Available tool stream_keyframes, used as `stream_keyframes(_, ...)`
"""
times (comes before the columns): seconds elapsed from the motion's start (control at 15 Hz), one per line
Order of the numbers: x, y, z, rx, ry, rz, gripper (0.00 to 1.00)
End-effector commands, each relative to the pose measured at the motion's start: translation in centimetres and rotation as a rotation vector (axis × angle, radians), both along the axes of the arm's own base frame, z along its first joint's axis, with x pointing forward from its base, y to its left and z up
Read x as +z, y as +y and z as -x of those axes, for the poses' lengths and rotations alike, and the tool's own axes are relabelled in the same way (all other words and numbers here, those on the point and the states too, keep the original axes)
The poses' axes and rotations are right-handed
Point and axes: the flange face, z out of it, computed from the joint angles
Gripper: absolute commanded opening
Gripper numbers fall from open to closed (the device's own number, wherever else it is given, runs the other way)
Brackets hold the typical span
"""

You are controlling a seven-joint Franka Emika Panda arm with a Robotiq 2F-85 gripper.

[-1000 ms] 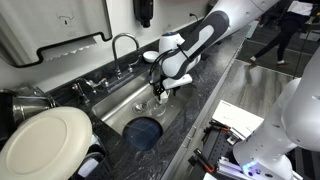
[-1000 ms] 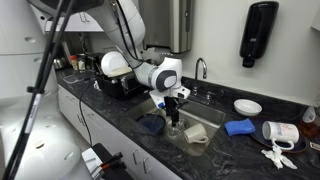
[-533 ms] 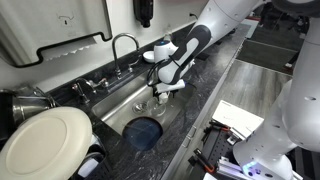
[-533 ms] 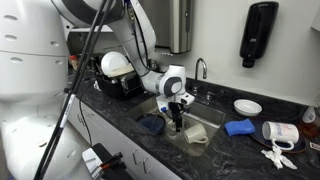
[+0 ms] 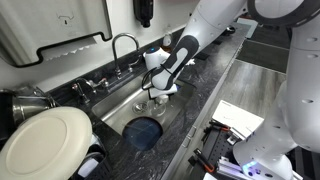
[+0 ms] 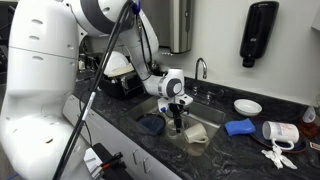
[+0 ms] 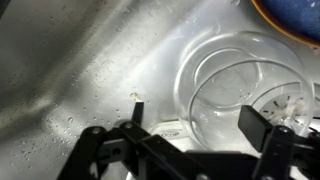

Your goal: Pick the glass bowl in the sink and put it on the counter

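The glass bowl (image 7: 240, 85) lies clear and faint on the floor of the steel sink (image 7: 90, 60), close to the drain. My gripper (image 7: 198, 118) is open and low in the sink. One finger stands outside the bowl's wall and the other appears to be over its inside, so the jaws straddle the rim. In both exterior views the gripper (image 5: 157, 97) (image 6: 179, 124) reaches down into the sink (image 5: 112, 106) (image 6: 207, 118); the bowl is faint but can be made out there. The black speckled counter (image 5: 205, 95) (image 6: 235, 152) runs along the sink.
A dark blue round dish (image 5: 143, 131) (image 7: 295, 15) lies in the sink beside the bowl. The curved faucet (image 5: 122, 45) (image 6: 200, 68) stands at the rim. A white plate (image 5: 45, 140) sits in a rack. A white dish (image 6: 247, 106) and a blue object (image 6: 238, 127) lie on the counter.
The arm has lowered the gripper deeper into the sink, down to the bowl. The jaws stay open.
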Motion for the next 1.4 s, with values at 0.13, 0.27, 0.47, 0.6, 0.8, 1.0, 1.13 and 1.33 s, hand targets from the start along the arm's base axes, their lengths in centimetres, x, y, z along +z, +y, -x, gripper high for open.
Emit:
stream_keyframes(0.13, -1.2, 0.5, -1.3, -0.029, 0.068, 0.084, 0.51)
stream_keyframes(0.27, -1.4, 0.5, -1.4, -0.044, 0.086, 0.092, 0.37)
stream_keyframes(0.47, -1.5, 0.5, -1.4, -0.056, 0.12, 0.104, 0.17)
stream_keyframes(0.6, -1.4, 0.5, -1.4, -0.063, 0.138, 0.114, 0.03)
stream_keyframes(0.8, -1.1, 0.9, -1.2, -0.061, 0.155, 0.123, 0.0)
stream_keyframes(1.0, -0.4, 1.0, -1.2, -0.058, 0.152, 0.146, 0.01)
stream_keyframes(1.13, 0.4, 0.8, -1.1, -0.061, 0.141, 0.164, 0.01)
stream_keyframes(1.33, 2.1, 0.1, -1.0, -0.064, 0.115, 0.184, 0.01)
